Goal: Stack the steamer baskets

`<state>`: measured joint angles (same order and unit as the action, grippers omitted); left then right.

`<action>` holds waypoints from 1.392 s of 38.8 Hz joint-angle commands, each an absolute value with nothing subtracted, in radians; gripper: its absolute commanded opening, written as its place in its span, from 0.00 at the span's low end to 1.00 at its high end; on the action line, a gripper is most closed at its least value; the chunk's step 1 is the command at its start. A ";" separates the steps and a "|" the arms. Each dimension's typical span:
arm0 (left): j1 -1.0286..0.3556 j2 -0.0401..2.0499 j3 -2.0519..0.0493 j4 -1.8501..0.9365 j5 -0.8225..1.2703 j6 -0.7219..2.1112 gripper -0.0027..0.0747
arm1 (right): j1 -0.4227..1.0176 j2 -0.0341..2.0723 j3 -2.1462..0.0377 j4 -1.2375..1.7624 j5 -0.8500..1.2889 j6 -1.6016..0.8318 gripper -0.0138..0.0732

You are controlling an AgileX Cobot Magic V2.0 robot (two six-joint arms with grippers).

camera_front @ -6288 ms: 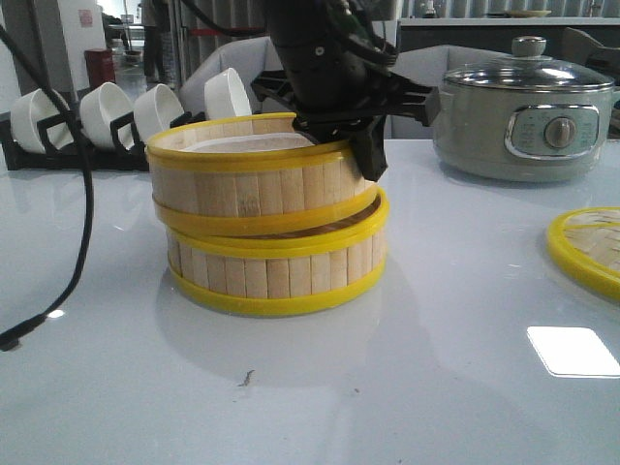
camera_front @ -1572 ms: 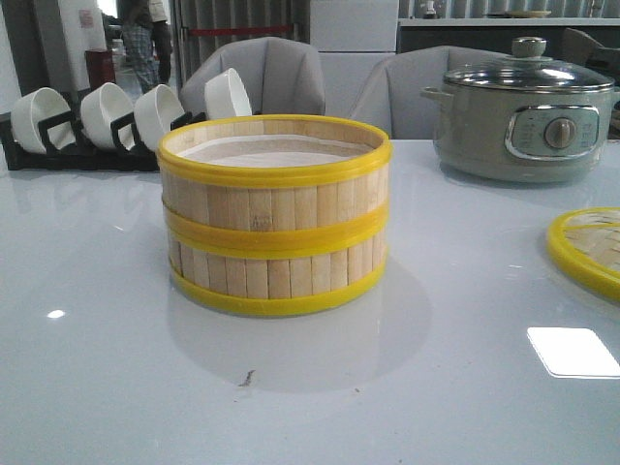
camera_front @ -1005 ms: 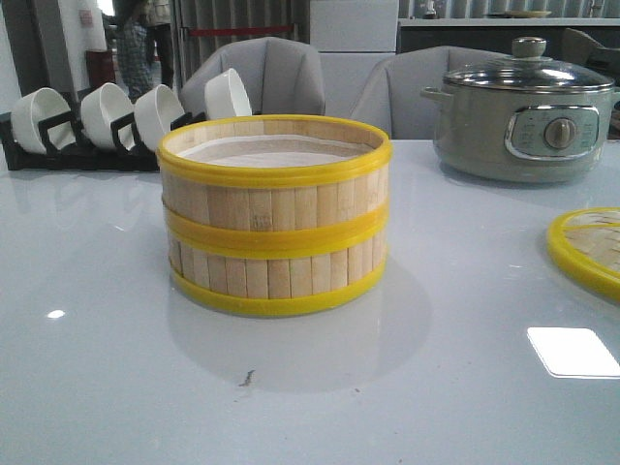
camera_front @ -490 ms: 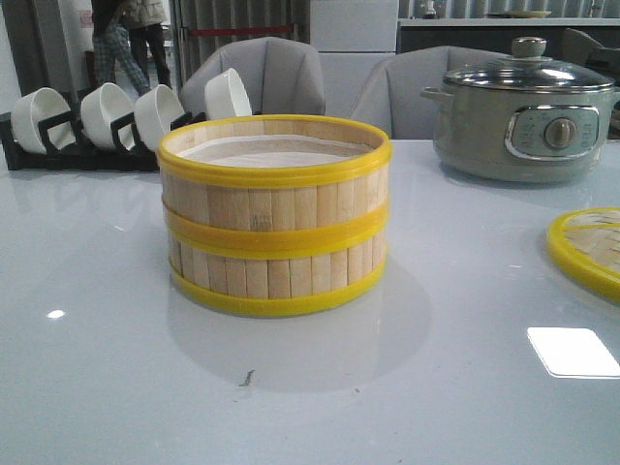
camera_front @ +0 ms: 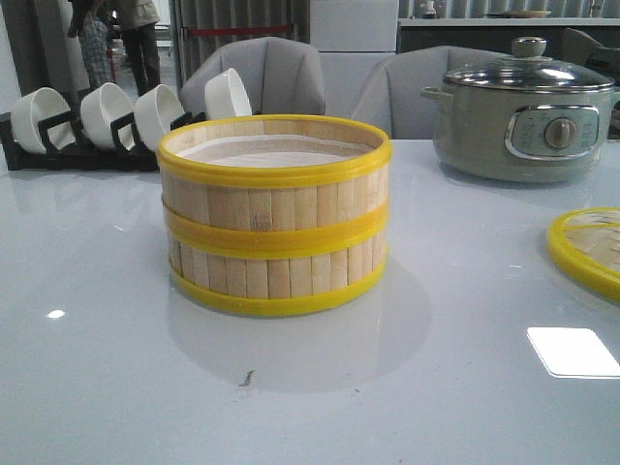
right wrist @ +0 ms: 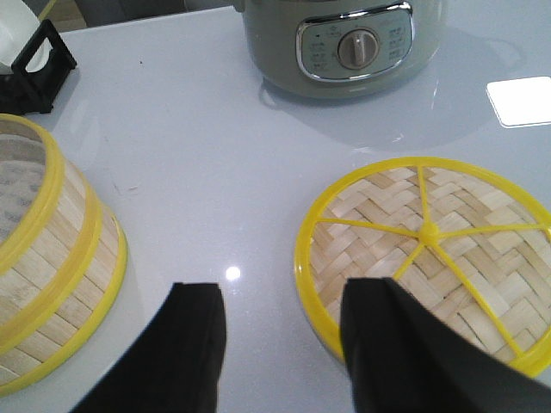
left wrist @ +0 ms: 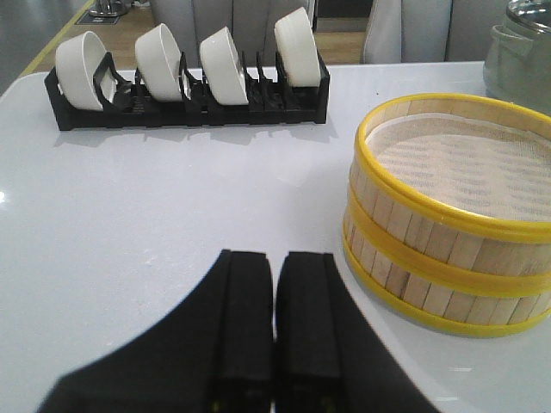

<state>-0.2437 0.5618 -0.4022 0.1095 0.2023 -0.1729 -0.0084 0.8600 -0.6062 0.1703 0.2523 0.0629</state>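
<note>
Two steamer baskets stand stacked in the middle of the table, the upper basket (camera_front: 274, 179) seated squarely on the lower basket (camera_front: 276, 276). Both have pale slat walls and yellow rims, and a whitish liner shows inside the upper one. The stack (left wrist: 448, 215) also shows in the left wrist view, off to one side of my left gripper (left wrist: 274, 262), which is shut with nothing in it. My right gripper (right wrist: 280, 301) is open and empty over bare table, between the stack (right wrist: 52, 284) and the lid. Neither gripper appears in the front view.
A flat woven lid (right wrist: 430, 249) with a yellow rim lies on the table at the right (camera_front: 586, 247). A grey-green electric pot (camera_front: 528, 116) stands at the back right. A black rack with several white bowls (camera_front: 107, 121) lines the back left. Chairs and people stand behind the table.
The arm that held the upper basket tilted over the lower one has withdrawn from the front view. The upper basket now sits level on the stack. Only background people have moved in the front view since then.
</note>
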 commanded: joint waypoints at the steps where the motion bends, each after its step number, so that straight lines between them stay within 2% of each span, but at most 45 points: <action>1: -0.242 0.562 -0.430 0.108 0.109 -0.184 0.15 | -0.013 0.854 -0.640 0.168 0.188 0.051 0.54; 6: -0.242 0.562 -0.430 0.108 0.111 -0.184 0.15 | -0.013 0.854 -0.640 0.168 0.220 0.051 0.21; 7: -0.242 0.562 -0.430 0.108 0.111 -0.184 0.15 | -0.013 0.854 -0.640 0.168 0.223 0.051 0.21; 9: -0.242 0.562 -0.430 0.108 0.111 -0.184 0.15 | -0.013 0.854 -0.640 0.166 0.225 0.051 0.24; 23: -0.242 0.562 -0.430 0.108 0.111 -0.184 0.15 | -0.013 0.854 -0.640 0.166 0.311 0.051 0.27; 32: -0.242 0.562 -0.430 0.108 0.111 -0.184 0.15 | -0.013 0.885 -0.641 0.161 0.407 0.049 0.55; 54: -0.242 0.562 -0.430 0.108 0.111 -0.184 0.15 | -0.021 1.100 -0.815 0.064 0.458 0.049 0.56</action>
